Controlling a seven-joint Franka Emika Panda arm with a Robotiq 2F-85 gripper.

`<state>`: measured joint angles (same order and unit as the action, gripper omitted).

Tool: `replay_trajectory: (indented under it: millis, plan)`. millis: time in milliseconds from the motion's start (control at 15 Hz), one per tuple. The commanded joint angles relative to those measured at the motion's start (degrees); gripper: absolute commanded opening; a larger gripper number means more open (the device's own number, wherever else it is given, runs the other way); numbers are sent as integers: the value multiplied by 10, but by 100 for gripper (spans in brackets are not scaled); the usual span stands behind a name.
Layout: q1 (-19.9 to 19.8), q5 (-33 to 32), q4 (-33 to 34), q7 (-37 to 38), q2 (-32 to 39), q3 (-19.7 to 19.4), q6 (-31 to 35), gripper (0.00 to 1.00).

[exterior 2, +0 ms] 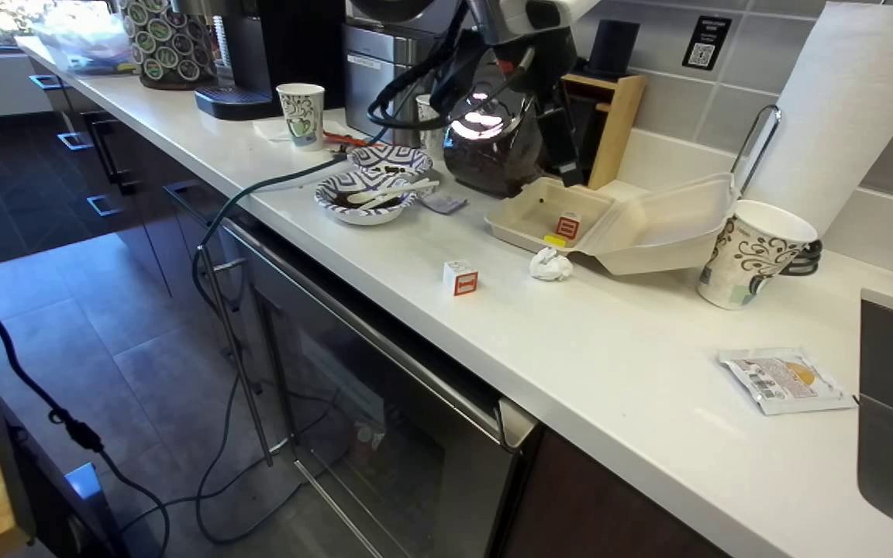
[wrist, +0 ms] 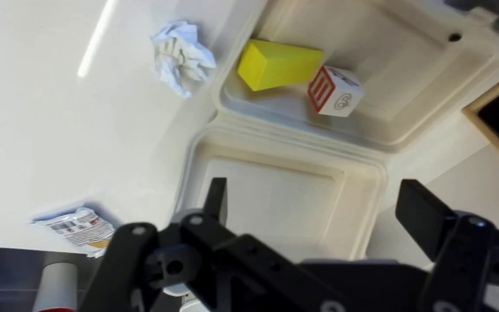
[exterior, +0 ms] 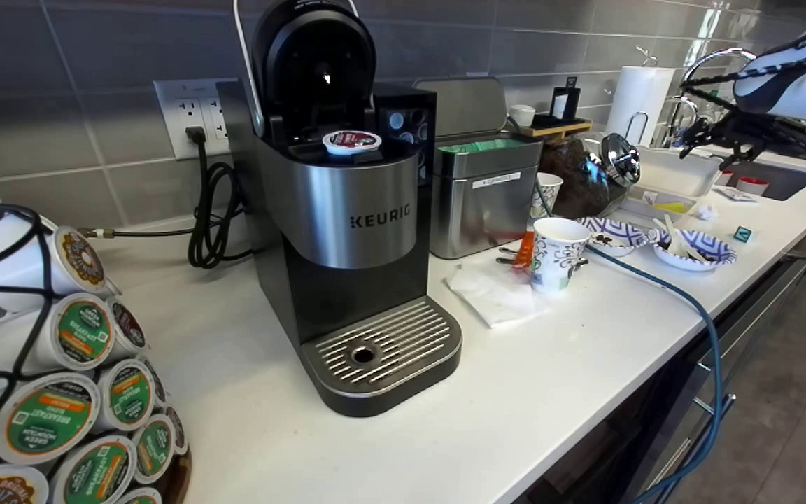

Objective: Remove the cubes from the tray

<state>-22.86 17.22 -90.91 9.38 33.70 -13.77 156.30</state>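
The spread end effector (wrist: 314,197) hangs seemingly above the tray (wrist: 290,135), apart from 2 blocks (wrist: 335,92) inside.

In an exterior view, the white countertop (exterior 2: 617,364) slants from upper left to lower right. On it sit an alphabet block (exterior 2: 460,277) mid-frame, crumpled paper (exterior 2: 550,265) to its right, an open takeout clamshell (exterior 2: 660,221) right of centre, a paper cup (exterior 2: 749,256) farther right, a printed packet (exterior 2: 787,380) lower right, two paper bowls (exterior 2: 367,218) upper middle, a Keurig coffee maker (exterior 2: 299,50) upper left.
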Motion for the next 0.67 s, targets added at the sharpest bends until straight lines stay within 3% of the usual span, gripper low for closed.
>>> replay_trajectory:
  millis: [0, 333, 400, 467, 600]
  plan:
    - [64, -75, 124, 146, 70, -77, -154, 100]
    - [36, -53, 271, 198, 123, -33, -378, 100]
    - [31, -53, 300, 217, 139, -35, -386, 100]
    - [54, -54, 219, 184, 94, -43, -344, 100]
    - [45, -54, 259, 200, 113, -43, -365, 100]
